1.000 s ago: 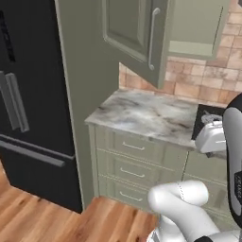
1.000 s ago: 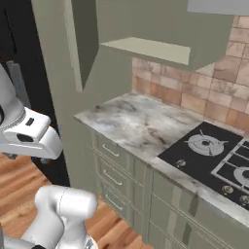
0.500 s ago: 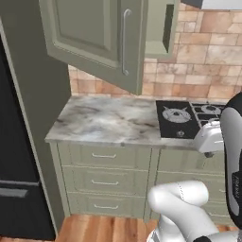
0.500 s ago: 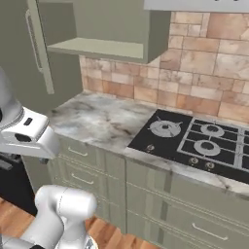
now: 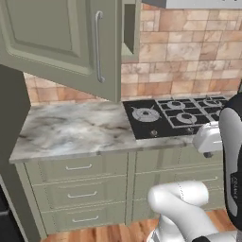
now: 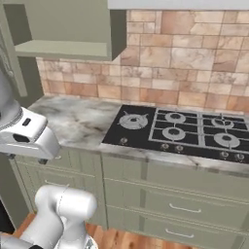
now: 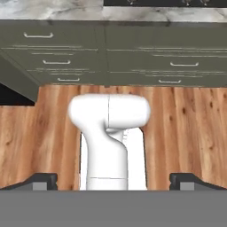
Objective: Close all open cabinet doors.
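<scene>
Wooden floor (image 7: pixel 186 133): plank boards running below the base cabinets, seen from the hand view, which looks down past the robot's own body.

Brick backsplash (image 5: pixel 189 61): tan and reddish tiles covering the wall behind the counter and cooktop.

Cabinet door (image 5: pixel 56 47): a sage grey-green upper door with a recessed centre panel, standing swung open over the left part of the counter; its long vertical silver bar handle (image 5: pixel 98 46) sits near its free edge. From the right base view the open cabinet interior (image 6: pixel 68 29) and its bottom shelf are exposed above the counter, and a thin strip of the door's edge (image 6: pixel 10 53) shows at the far left.

Counter (image 5: pixel 71 127): grey-veined marble top, lying under the open door and running along the front of the cooktop.

Cooktop (image 6: pixel 185 129): black glass surface with several gas burners, set into the counter to the right of the marble area, with a row of knobs along its front edge.

Drawer fronts (image 5: pixel 80 194): shallow sage fronts with horizontal handles, stacked beneath the counter; more of them appear under the cooktop (image 6: pixel 185 209).

Tool (image 7: pixel 113 181): two dark finger tips stand near opposite sides of the hand view, set wide apart with nothing between them, pointing down toward the floor, well apart from the door.
</scene>
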Robot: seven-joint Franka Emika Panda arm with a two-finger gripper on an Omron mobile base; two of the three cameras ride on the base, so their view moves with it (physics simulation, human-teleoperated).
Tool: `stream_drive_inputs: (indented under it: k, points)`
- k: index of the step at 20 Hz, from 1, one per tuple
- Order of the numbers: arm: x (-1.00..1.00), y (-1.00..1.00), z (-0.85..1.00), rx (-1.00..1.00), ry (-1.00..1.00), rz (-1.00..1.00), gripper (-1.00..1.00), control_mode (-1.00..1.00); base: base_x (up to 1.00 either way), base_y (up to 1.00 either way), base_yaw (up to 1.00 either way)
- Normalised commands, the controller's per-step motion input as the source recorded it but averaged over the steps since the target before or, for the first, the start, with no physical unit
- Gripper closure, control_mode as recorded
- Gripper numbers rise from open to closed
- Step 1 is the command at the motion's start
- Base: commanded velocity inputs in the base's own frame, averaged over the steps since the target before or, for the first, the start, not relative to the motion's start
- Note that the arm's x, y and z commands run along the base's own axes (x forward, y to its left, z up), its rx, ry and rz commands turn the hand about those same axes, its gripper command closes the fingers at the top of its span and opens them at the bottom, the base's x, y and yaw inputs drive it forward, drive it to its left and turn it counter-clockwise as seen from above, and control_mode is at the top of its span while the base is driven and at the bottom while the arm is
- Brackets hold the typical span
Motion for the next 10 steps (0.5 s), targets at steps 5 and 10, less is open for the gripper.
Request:
stream_drive_inputs:
  k: [5, 10]
  points:
    - [0.00, 0.00, 0.00, 0.00, 0.00, 0.00, -1.00, 1.00, 0.29, 0.30, -0.21]
    - [0.00, 0.00, 0.00, 0.00, 0.00, 0.00, -1.00, 1.00, 0.51, 0.02, -0.17]
